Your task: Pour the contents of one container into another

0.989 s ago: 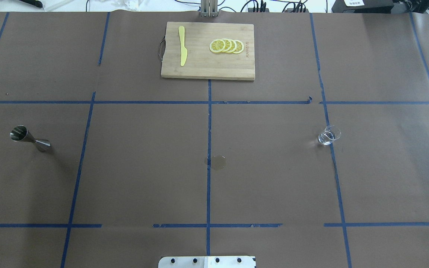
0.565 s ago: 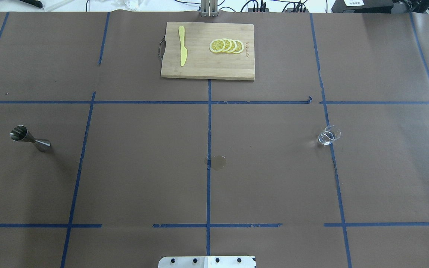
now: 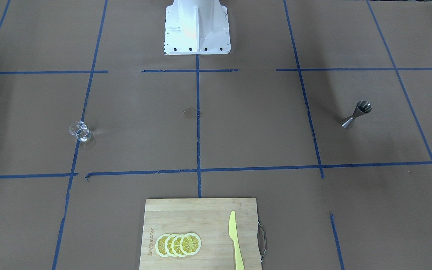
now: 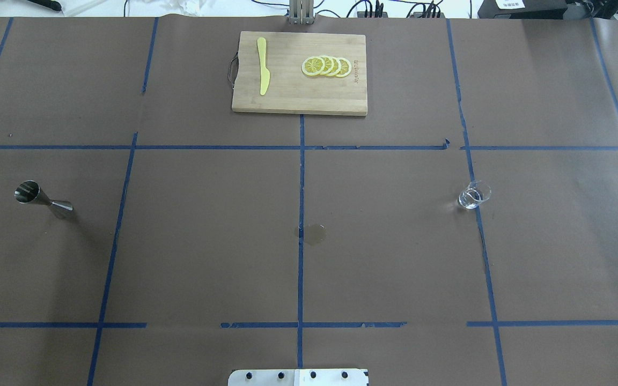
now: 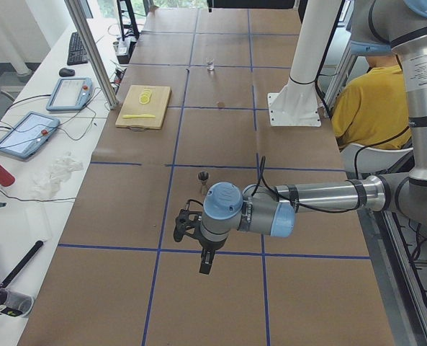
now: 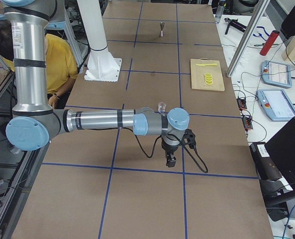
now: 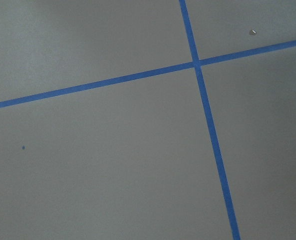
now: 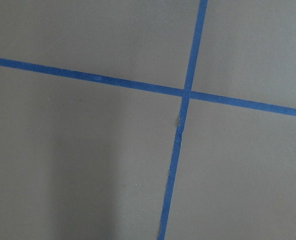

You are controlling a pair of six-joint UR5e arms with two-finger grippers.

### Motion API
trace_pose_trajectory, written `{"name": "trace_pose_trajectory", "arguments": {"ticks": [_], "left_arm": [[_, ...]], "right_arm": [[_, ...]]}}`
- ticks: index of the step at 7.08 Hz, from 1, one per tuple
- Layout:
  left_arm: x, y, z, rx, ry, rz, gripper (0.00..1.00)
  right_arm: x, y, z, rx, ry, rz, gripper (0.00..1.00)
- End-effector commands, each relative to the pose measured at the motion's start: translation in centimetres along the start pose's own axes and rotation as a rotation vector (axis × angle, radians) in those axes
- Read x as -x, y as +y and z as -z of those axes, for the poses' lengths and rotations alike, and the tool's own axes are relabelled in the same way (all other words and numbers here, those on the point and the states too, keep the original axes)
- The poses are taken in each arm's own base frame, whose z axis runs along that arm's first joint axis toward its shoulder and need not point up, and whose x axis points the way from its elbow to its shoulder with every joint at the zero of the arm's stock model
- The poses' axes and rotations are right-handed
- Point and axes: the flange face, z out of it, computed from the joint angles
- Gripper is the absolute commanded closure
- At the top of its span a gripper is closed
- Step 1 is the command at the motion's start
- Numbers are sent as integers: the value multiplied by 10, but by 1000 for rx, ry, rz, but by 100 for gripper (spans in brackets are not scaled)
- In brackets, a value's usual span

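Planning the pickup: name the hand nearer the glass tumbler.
Right. The right hand hangs near the glass tumbler; the left hand hangs far off, beyond the jigger.

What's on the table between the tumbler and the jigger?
Overhead view: only blue tape lines cross the paper between tumbler and jigger; a small stain lies just off that stretch.

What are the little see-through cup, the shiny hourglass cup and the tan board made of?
The small clear tumbler looks like glass: transparent, bright glints. The hourglass-shaped jigger seems polished steel: grey, mirror-like. The cutting board appears bamboo or wood: pale tan, striped grain.
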Motion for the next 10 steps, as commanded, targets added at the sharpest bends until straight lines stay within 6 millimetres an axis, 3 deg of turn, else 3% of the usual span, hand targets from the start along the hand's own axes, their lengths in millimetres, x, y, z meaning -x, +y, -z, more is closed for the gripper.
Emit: {"name": "trace_pose_trajectory", "arguments": {"ticks": [1,3,6,10], "left_arm": [[-11,-18,11,23,1,9,0],[-24,-20,24,78,13,59,0],[-10,-16,7,65,14,41,0],[-17,-25,13,35,28,14,0]], "right_arm": [[5,-4,4,-33,-6,0,0],[8,-3,0,-31,-42,6,0],[11,-3,2,-36,-50,16,0],[23,-9,-4,-51,-68,63,0]]}}
